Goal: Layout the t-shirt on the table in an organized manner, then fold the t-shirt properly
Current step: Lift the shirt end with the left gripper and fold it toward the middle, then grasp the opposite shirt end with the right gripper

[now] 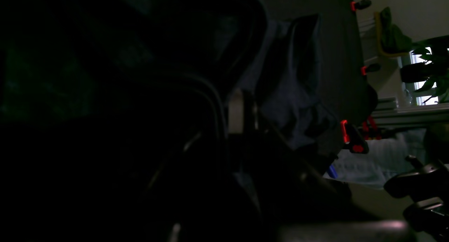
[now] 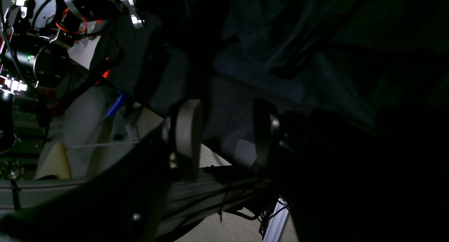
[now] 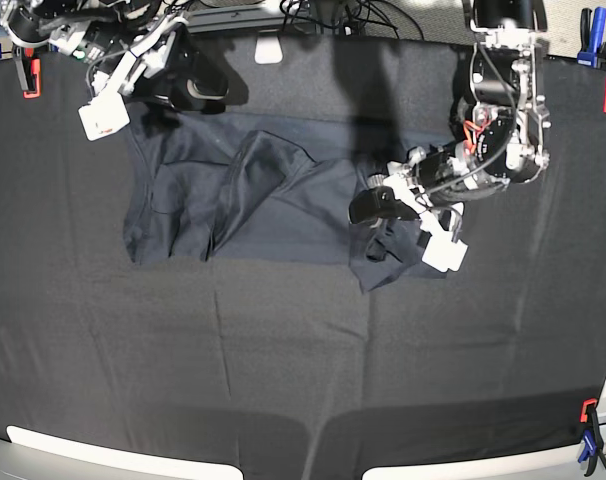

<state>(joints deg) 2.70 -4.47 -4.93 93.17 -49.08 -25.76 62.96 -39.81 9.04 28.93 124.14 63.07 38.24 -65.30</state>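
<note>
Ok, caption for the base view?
Left gripper shut on the rumpled t-shirt; right gripper open at the table's far edge.

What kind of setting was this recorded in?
Probably a robotics lab bench: a table covered in black cloth held by clamps, cables along its far edge, a potted plant by a window.

T-shirt (image 3: 253, 200) spread on worktop (image 3: 283, 350), toward far edge. My left end effector (image 3: 375, 205) at its base-view right end; my right end effector (image 3: 198, 92) beyond its far left corner.
</note>
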